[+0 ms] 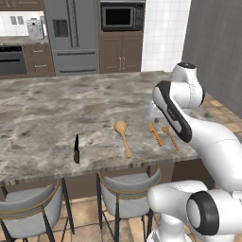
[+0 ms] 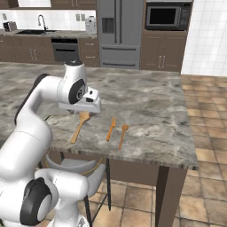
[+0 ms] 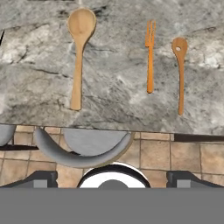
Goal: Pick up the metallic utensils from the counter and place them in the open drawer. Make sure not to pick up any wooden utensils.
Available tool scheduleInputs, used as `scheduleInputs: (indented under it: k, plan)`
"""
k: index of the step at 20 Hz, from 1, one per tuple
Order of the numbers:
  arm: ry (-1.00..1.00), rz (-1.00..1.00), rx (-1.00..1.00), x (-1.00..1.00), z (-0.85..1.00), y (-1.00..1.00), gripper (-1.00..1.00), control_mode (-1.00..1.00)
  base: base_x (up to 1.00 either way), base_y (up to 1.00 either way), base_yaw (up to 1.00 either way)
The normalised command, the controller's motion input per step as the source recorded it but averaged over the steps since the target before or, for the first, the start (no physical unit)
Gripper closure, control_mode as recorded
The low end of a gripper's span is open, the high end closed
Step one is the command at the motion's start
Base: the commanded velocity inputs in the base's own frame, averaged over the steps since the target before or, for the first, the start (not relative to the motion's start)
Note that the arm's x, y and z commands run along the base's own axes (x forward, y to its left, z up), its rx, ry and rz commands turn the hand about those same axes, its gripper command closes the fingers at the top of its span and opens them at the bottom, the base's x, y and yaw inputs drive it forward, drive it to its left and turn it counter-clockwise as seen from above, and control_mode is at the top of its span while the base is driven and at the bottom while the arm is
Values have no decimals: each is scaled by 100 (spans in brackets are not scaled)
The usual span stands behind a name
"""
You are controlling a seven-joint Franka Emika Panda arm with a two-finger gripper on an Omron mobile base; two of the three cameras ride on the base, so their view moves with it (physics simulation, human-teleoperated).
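Observation:
On the grey marbled counter lie a slim black knife, a large tan wooden spoon and a thin orange fork. In the hand view the wooden spoon is at upper left and the fork right of centre. My gripper hovers above the counter's near edge, open, with nothing between its fingertips. From the right base view the hand hangs just over the spoon, with the fork to its right. The open drawer is out of view.
A smaller orange-brown spoon with a hole in its bowl lies right of the fork. Grey stools stand under the counter's near edge. Fridge, microwave and cabinets line the far wall. Tiled floor runs along the counter's right end.

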Motion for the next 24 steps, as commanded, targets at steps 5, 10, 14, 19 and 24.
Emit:
scheduleInputs:
  k: [5,10,14,19,24]
  plan:
    - [0,0,0,34,-49,0,-100,-100,0,0,0]
    - [0,0,0,41,-48,0,-100,-100,0,0,0]
    - [0,0,0,39,-35,-5,-100,-100,0,0,0]
    - [3,0,0,23,-13,-26,-100,-100,0,0,0]
    - [3,0,0,2,-1,-44,-100,-100,0,0,0]
